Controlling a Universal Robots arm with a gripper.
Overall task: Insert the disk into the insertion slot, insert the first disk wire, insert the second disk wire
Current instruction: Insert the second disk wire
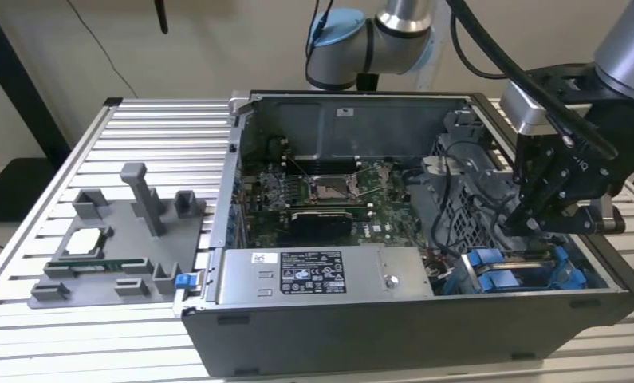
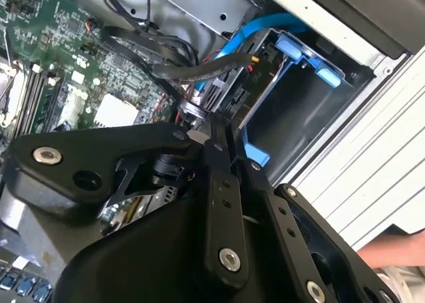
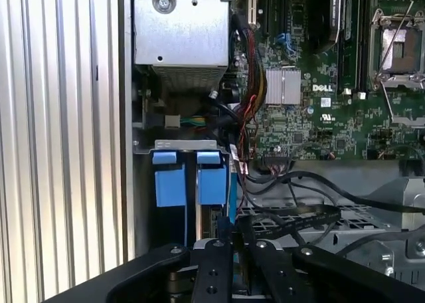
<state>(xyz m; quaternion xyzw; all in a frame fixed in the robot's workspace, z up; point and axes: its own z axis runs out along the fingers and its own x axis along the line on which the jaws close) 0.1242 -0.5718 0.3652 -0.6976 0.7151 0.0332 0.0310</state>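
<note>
Where blue parts line the insertion slot point(image 1: 524, 267), gripper point(image 1: 545, 219), perhaps touching cables.

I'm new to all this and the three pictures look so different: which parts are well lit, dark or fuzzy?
In the exterior view light is even and the motherboard reads clearly, though the gripper is a dark mass. In the second wrist view the black gripper up close looks soft and the insertion slot lies in shadow. In the first wrist view the power-supply box glares pale.
</note>
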